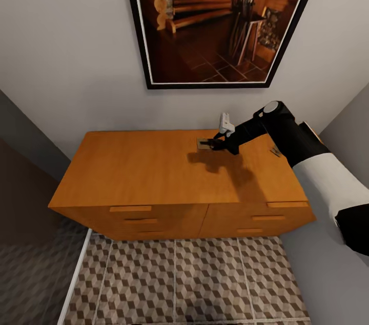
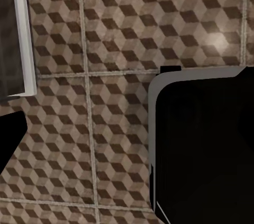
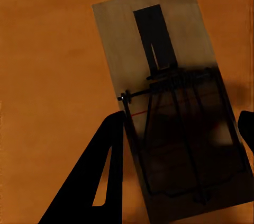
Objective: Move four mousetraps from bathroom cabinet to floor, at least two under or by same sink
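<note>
The cabinet (image 1: 154,171) stands against the wall under a framed picture (image 1: 215,18), with the bathroom floor (image 1: 179,279) in front of it. A mousetrap (image 3: 169,102) lies flat toward the back of its top, right of centre, its long axis running along the right pincer (image 1: 211,144), whose open fingers (image 3: 106,176) straddle the wire-bar end. Farther right, a second mousetrap (image 1: 275,151) lies near the arm; the left pincer's state cannot be told.

Tan mousetrap (image 3: 174,113) with black wire bar, flat atop orange-brown cabinet (image 1: 138,171); another mousetrap (image 1: 275,151) rightward.
</note>
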Robot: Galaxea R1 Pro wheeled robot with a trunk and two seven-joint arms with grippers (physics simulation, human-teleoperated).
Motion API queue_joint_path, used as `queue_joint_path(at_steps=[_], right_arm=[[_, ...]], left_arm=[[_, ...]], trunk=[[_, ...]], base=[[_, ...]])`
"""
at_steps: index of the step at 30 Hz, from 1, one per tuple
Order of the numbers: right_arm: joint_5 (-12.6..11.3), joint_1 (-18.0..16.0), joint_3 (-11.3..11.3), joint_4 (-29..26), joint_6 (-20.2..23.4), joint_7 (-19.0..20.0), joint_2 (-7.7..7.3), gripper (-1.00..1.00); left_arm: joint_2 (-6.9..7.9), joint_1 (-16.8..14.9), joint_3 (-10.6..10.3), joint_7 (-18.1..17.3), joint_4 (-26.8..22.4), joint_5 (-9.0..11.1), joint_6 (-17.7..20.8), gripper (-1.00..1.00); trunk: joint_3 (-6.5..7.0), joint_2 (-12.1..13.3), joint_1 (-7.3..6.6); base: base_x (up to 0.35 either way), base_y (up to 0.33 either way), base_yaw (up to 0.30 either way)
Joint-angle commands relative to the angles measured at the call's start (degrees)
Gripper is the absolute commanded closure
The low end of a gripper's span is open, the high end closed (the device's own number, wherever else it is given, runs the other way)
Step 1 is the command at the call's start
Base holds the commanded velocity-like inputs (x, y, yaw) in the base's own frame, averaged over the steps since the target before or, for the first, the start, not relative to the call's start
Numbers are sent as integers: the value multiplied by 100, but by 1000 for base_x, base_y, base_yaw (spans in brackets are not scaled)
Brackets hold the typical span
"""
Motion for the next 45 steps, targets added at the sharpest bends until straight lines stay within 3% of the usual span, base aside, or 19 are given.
queue_joint_path(at_steps=[1, 10, 19, 45], right_arm=[[6, -5, 3, -193, 224, 23, -7, 100], [13, -5, -13, -1307, 1118, 457, -19, 100], [16, -5, 1, -1452, 1216, 515, -21, 100], [11, -5, 29, -1406, 1216, 465, -23, 100]], left_arm=[[-2, -6, -49, 29, 13, 13, -23, -100], [-1, -6, -49, 29, 13, 13, -23, -100], [-2, -6, -49, 28, 13, 13, -23, -100], [-1, -6, -49, 25, 13, 13, -23, -100]], trunk=[[-8, -9, 3], [-8, -9, 3], [-8, -9, 3], [-8, -9, 3]], base=[[0, 0, 0], [0, 0, 0], [-132, 0, 0], [-327, 0, 0]])
